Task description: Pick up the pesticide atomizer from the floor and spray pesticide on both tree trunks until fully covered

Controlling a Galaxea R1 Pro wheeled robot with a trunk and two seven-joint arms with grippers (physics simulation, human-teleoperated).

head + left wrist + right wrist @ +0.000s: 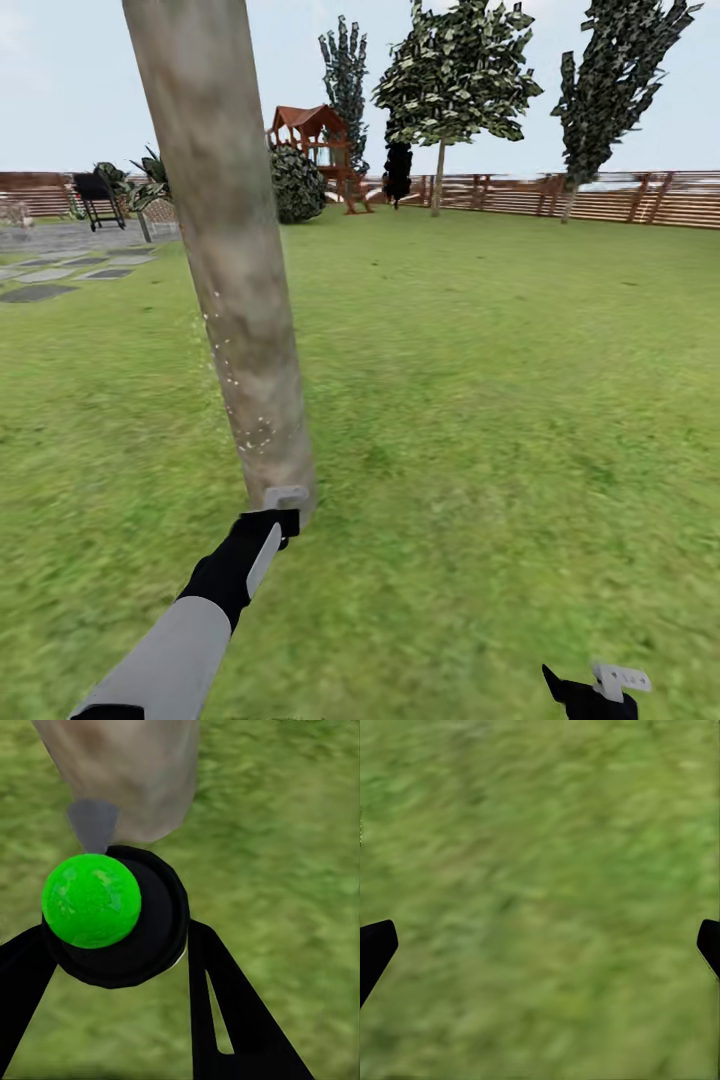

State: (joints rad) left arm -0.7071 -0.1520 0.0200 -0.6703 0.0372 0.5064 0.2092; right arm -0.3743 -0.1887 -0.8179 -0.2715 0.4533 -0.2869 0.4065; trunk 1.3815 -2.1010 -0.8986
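The left gripper [120,945] is clamping the black green-capped pesticide atomizer [112,919] near the thick mottled grey-brown tree trunk [235,290], apparently speckled low down, so sweeping upward seems wise, while the right gripper [540,945] is hanging open

Left hand [283,512] at tree trunk [228,250] base.

Mottled grey-brown tree trunk [235,290] flecked with whitish specks of pesticide [240,400]. Patchy green grass floor [480,400], brown slatted fence [600,198], grey stepping stones [40,292]. Black pesticide atomizer [142,937] topped by a bright green ball [91,900], black fingers [232,1012] either side.
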